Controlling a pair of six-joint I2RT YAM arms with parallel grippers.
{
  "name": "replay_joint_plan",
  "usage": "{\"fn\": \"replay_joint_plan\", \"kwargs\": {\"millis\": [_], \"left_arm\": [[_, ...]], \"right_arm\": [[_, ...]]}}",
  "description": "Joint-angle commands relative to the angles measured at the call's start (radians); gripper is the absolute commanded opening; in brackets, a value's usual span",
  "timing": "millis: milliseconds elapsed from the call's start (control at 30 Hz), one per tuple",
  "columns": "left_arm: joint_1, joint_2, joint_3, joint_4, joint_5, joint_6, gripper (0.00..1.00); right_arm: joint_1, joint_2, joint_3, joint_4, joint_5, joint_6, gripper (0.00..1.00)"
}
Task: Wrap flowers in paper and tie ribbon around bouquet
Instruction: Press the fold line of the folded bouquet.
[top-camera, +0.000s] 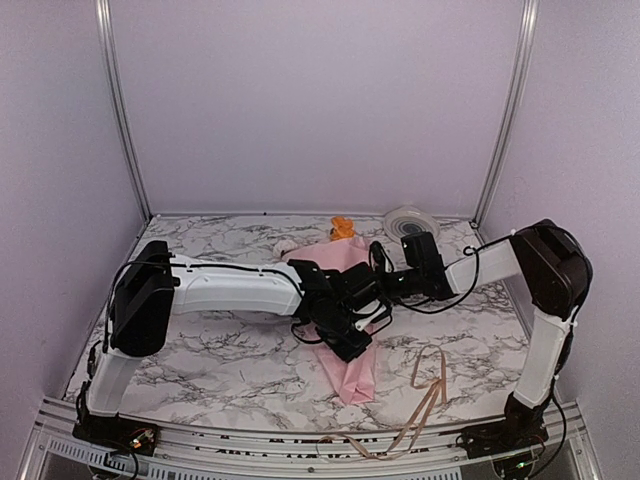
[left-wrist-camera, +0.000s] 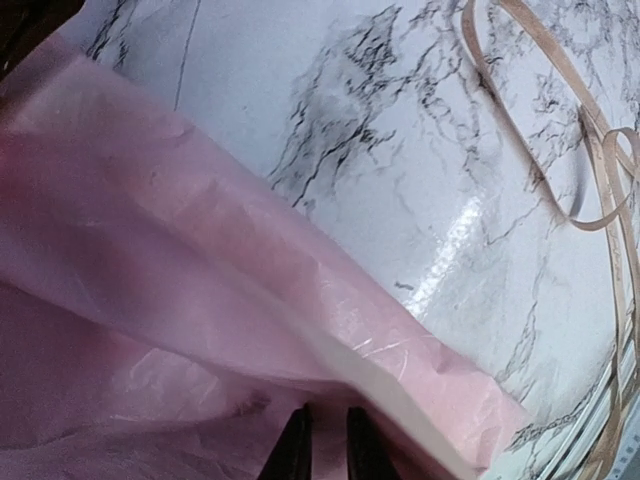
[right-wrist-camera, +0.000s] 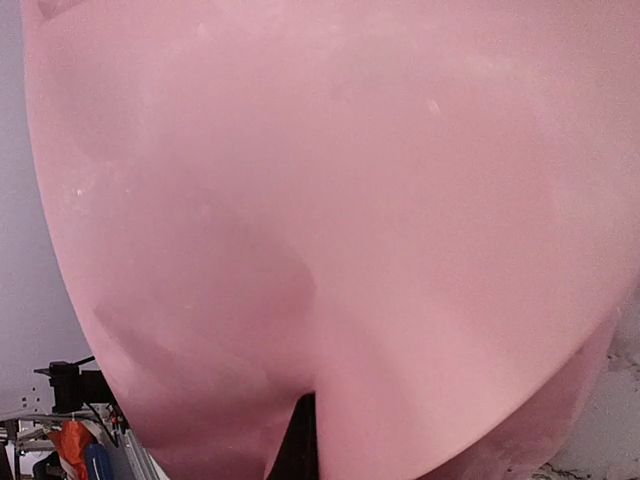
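Pink paper (right-wrist-camera: 320, 200) blankets the right wrist view, pinched in the right gripper's (right-wrist-camera: 300, 445) closed jaws. It lies mid-tabletop (top-camera: 200, 350), tapering toward the near edge. The left gripper's (left-wrist-camera: 328, 452) jaws stand narrow at a fold; whether they pinch it, I cannot tell. An orange bloom (top-camera: 343, 228) shows at the far end; the ribbon (top-camera: 428, 390) loops near the near edge.

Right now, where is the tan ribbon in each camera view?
Top external: ribbon lower right, beside the narrow end of the paper.
Left wrist: ribbon along the right edge, top to bottom.
Right wrist: not in it.
Shared landmark: the pink paper, seen in all three.
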Motion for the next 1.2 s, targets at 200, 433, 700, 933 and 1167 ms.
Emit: {"fn": "replay_joint_plan", "kwargs": {"millis": [200, 433, 700, 933, 1167], "left_arm": [[-0.1, 0.078, 0.144, -0.19, 0.073, 0.149, 0.26], [-0.141, 0.12, 0.175, -0.176, 0.028, 0.163, 0.36], [-0.142, 0.139, 0.174, -0.169, 0.137, 0.184, 0.36], [-0.188, 0.141, 0.149, -0.158, 0.373, 0.231, 0.35], [-0.193, -0.053, 0.049, -0.083, 0.274, 0.277, 0.36]], "right_arm": [[-0.004, -0.004, -0.016, 0.072, 0.0, 0.034, 0.0], [-0.002, -0.011, -0.02, 0.073, 0.011, 0.036, 0.0], [-0.002, -0.025, -0.03, 0.076, 0.014, 0.035, 0.0], [-0.001, -0.043, -0.051, 0.087, 0.027, 0.036, 0.0], [0.001, -0.047, -0.072, 0.109, 0.03, 0.043, 0.0]]}}
